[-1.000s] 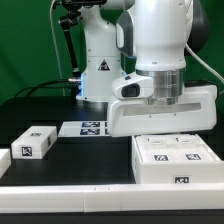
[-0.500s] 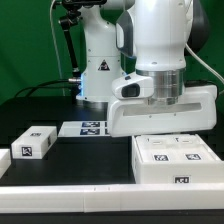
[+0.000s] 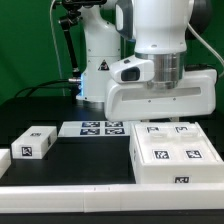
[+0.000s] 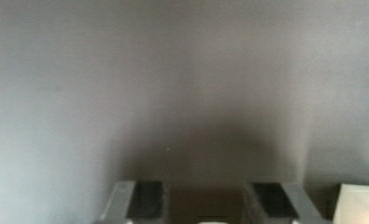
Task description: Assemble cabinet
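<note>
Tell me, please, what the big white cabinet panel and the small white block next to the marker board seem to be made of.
The cabinet panel: likely white plastic, matte; uniform colour, crisp edges. The small block: seemingly the same matte white plastic; its black-and-white tags look like printed stickers.

You have a black worktop (image 3: 90,165) with a white strip (image 3: 70,189) along its front edge. At the exterior view's right a large white box (image 3: 172,158) rests on it, with tags on its top and front. At the exterior view's left sits a smaller tagged block (image 3: 35,142), well apart from the box. Between them, farther back, lies the marker board (image 3: 92,128). Another white piece (image 3: 4,158) is cut off at the left edge.
</note>
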Controlling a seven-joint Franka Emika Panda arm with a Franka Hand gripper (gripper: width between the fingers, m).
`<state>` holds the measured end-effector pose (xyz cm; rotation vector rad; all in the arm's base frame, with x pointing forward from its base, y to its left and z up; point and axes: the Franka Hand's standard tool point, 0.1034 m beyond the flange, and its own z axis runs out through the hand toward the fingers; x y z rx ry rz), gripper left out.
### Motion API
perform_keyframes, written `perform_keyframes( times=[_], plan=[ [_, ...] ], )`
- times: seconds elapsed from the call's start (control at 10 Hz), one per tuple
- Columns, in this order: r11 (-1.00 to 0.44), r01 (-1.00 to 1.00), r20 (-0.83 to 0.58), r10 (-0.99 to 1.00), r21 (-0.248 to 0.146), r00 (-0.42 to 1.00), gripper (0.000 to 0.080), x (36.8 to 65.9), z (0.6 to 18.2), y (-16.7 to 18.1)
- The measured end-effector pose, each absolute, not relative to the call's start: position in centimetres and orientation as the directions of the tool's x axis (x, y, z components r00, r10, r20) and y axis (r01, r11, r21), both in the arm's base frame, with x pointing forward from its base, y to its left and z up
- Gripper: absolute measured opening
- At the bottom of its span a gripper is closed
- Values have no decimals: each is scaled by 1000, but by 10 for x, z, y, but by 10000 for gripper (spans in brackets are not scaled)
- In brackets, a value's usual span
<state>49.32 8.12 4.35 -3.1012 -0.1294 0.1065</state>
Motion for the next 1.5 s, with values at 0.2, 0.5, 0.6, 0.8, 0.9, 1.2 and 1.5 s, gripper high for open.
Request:
perform_keyframes(
  times=[0.2,0.5,0.6,0.8,0.9,1.2,1.5],
  plan=[
    [-996,81,-73,84,-39,994,202,491,40,81],
    [-996,83,-78,86,-39,993,202,491,41,81],
    [-995,93,-97,96,-37,991,202,493,52,79],
    [-994,106,-105,109,-35,988,202,497,71,77],
    [-994,107,-109,111,-34,988,202,500,78,77],
    [-994,109,-111,112,-34,987,202,500,81,77],
    [-992,120,-126,123,-34,984,202,502,87,74]
  ],
)
